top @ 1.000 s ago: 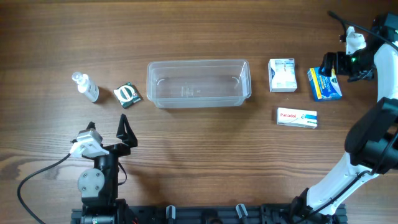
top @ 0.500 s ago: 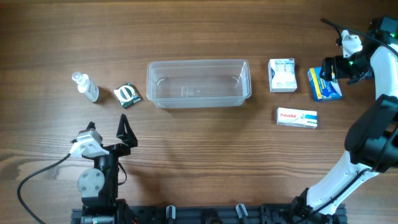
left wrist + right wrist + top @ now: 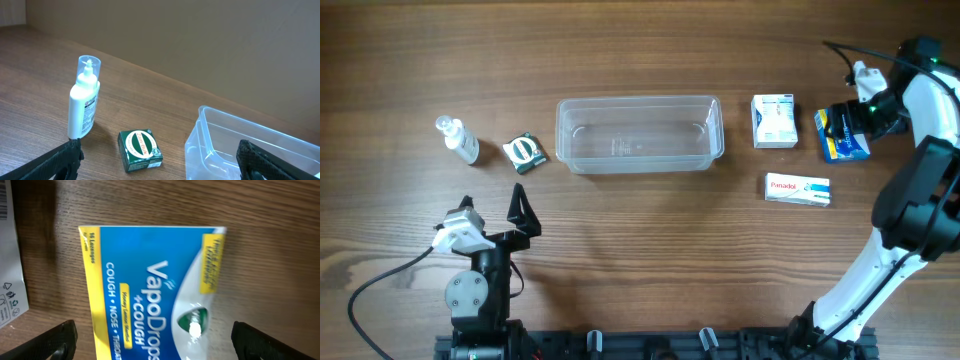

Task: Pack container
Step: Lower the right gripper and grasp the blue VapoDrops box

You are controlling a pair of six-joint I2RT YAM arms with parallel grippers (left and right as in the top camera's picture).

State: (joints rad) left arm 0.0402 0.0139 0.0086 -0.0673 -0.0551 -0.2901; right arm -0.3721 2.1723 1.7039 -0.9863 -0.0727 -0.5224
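Left gripper hasn't budged, fingers spread. The clear container sits mid-table, empty. Far right, the right gripper has swung over the VapoDrops box, fingers wide apart. First pick incoming, I'd guess.

VapoDrops box was cut off by the right wrist view's bottom edge, white box by its left edge, its overhead print too small to read; container was cropped right and below in the left wrist view.
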